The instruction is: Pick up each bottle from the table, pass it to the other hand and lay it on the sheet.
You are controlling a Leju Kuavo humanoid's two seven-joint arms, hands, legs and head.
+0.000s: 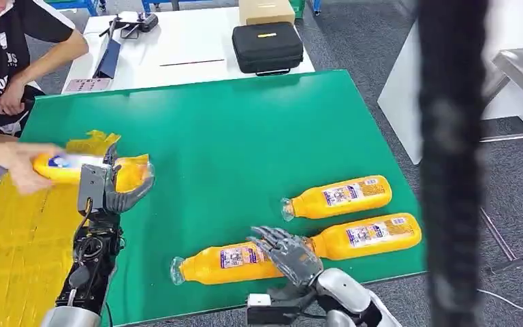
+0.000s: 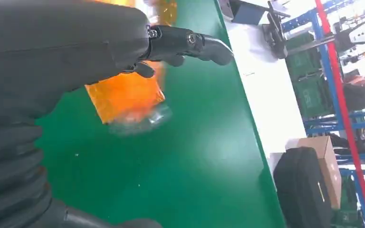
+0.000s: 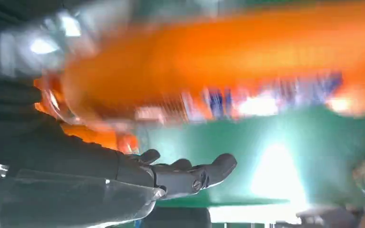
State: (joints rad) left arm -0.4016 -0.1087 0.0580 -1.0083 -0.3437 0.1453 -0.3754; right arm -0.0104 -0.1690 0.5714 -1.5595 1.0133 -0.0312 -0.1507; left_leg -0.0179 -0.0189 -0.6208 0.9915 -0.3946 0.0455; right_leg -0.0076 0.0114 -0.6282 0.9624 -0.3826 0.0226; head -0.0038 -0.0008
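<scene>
Three orange bottles lie on the green mat [image 1: 231, 136]: one [image 1: 340, 196] at the right, one [image 1: 371, 235] in front of it, and one [image 1: 221, 264] nearer the middle front. My right hand [image 1: 289, 253] hovers with fingers spread over the gap between the two front bottles; a blurred bottle [image 3: 228, 61] lies just beyond my right hand [image 3: 171, 175]. A fourth bottle [image 1: 75, 167] is in the air over the yellow sheet [image 1: 20, 238], with a person's hand [image 1: 20, 167] gripping its far end. My left hand [image 1: 112, 191] is beside it, fingers apart, holding nothing; the bottle [image 2: 123, 95] is blurred past my left hand [image 2: 76, 52].
A person [image 1: 7, 61] sits at the left. Behind the mat, a white table [image 1: 177, 41] carries a black case [image 1: 267, 46], a cardboard box [image 1: 265, 10] and a small device [image 1: 135, 22]. A dark blurred pole [image 1: 453, 163] crosses the right side.
</scene>
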